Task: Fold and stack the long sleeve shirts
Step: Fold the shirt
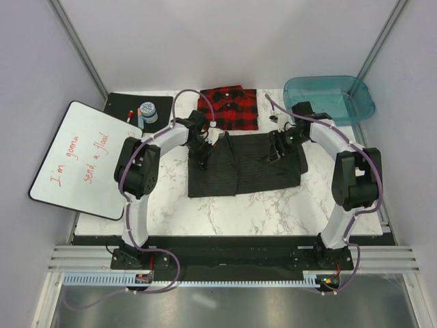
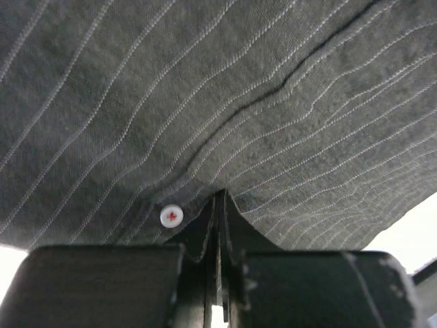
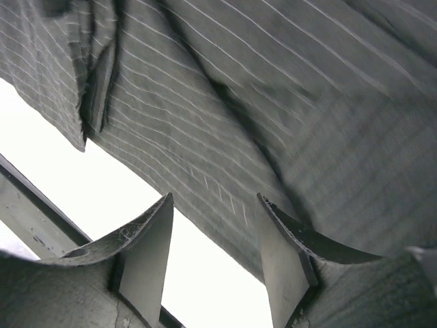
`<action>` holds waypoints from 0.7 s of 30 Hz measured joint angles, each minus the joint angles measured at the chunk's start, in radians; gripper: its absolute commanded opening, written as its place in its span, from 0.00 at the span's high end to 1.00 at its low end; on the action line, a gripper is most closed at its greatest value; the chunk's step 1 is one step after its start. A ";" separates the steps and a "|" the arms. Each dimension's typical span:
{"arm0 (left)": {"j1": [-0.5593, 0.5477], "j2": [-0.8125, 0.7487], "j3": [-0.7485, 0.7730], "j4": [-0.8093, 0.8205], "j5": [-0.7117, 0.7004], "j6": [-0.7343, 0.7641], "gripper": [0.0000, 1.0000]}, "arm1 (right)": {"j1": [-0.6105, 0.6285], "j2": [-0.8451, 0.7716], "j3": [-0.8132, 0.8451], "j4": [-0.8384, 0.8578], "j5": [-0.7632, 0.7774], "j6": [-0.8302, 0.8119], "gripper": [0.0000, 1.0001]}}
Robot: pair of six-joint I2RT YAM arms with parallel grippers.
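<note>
Pinstriped shirt (image 1: 246, 167): partly folded on the table (image 1: 205, 219), near the folded plaid shirt (image 1: 229, 108) | left gripper (image 2: 220, 205): clenched on its edge, likely to fold | right gripper (image 3: 215, 199): jaws apart at the opposite edge.

left hand (image 2: 219, 222): I see it pinching a fold.
pinstriped shirt (image 2: 205, 96): fills my view.
button (image 2: 171, 216): white, just beside the pinch.

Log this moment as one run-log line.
left gripper: shut on pinstriped shirt | right gripper: open, at the shirt's edge | plaid shirt: folded, lying beyond it
</note>
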 measured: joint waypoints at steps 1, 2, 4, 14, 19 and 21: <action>-0.006 0.008 -0.018 0.002 0.001 -0.010 0.98 | -0.016 -0.020 -0.016 -0.003 0.001 0.000 0.42; -0.010 -0.007 -0.038 0.011 -0.005 -0.020 0.98 | -0.035 -0.043 -0.034 -0.010 0.005 -0.001 0.43; -0.035 -0.043 -0.092 0.029 -0.021 -0.057 0.98 | -0.062 -0.076 -0.055 -0.030 0.015 -0.004 0.43; -0.457 -0.362 -0.325 0.100 0.168 -0.341 0.88 | -0.112 -0.126 -0.110 -0.075 0.092 -0.050 0.49; -0.176 -0.611 -0.336 0.232 0.254 -0.409 0.58 | -0.027 -0.010 -0.098 -0.035 0.118 -0.067 0.51; -0.063 -0.698 -0.377 0.276 0.287 -0.425 0.43 | 0.034 0.078 -0.060 -0.015 0.137 -0.075 0.51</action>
